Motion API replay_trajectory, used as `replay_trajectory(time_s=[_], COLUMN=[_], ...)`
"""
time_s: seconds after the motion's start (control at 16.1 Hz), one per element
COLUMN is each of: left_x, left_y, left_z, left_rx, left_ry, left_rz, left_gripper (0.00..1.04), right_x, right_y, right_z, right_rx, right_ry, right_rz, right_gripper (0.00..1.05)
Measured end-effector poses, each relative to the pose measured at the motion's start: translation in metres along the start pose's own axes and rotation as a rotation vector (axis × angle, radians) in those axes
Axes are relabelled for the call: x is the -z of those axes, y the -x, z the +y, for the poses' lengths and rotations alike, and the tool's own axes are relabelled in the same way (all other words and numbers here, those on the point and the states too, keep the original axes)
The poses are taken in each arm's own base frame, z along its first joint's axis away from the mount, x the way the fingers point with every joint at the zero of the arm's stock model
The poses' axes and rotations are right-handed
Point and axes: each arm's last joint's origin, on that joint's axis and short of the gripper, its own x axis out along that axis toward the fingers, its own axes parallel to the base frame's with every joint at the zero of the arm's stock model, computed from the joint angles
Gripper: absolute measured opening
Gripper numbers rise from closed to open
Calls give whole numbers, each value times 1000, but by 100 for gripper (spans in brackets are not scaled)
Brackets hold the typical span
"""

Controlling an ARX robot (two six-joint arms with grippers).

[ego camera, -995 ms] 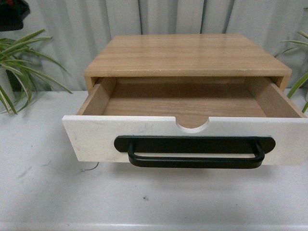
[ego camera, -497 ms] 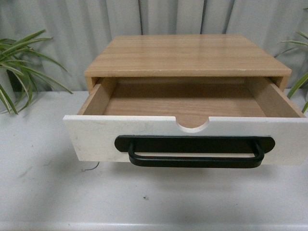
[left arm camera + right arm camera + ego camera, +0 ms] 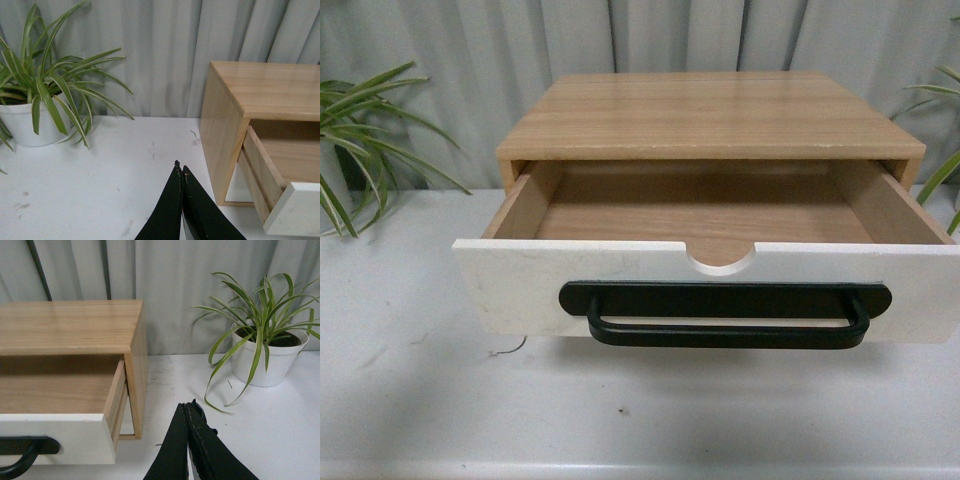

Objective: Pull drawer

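A wooden cabinet [image 3: 710,115] sits on a white table [image 3: 410,380] in front of a grey curtain [image 3: 470,60]. Its 1 drawer [image 3: 520,285] is pulled well out toward the viewer, showing a bare light-wood floor inside. The drawer front is white, with a half-round notch [image 3: 720,260] cut in the middle of its top edge and a long black bar handle [image 3: 725,315] running across below it. Nothing touches the handle, and neither arm shows in the front view.

From the left wrist camera, the left pincer [image 3: 180,172] is closed, its 2 black fingers [image 3: 170,210] pressed tip to tip and holding nothing. It hangs over bare table on the cabinet's left side, apart from the drawer, whose white corner juts out nearby. A potted plant [image 3: 45,95] in a white pot stands farther off on that side.

From the right wrist camera, the right pincer [image 3: 189,407] is likewise closed and empty. It hovers over the table on the cabinet's right side, clear of the open drawer's side wall and white front. A second potted plant [image 3: 265,340] stands on the table beyond it, near the curtain.
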Motion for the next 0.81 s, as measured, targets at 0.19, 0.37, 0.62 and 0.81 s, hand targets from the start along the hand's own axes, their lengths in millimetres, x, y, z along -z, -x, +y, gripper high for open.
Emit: replay_trajectory(time_s=[0.19,0.37,0.62,0.81], left_x=[6,16,11,10], left_y=[12,20,33,39], left_z=[0,0,0,0], left_rx=[0,0,1,1], left_ry=[0,0,0,0], left_rz=[5,15,-11,-12], left_gripper=[2,2,2,2], right_x=[5,12,9,9], right_y=[11,18,30,35], right_z=[0,0,0,0], right_rx=[0,1,1,2], right_ry=[0,0,0,0], right_rz=[-2,-5,-18,-18], right_gripper=[2,2,2,2])
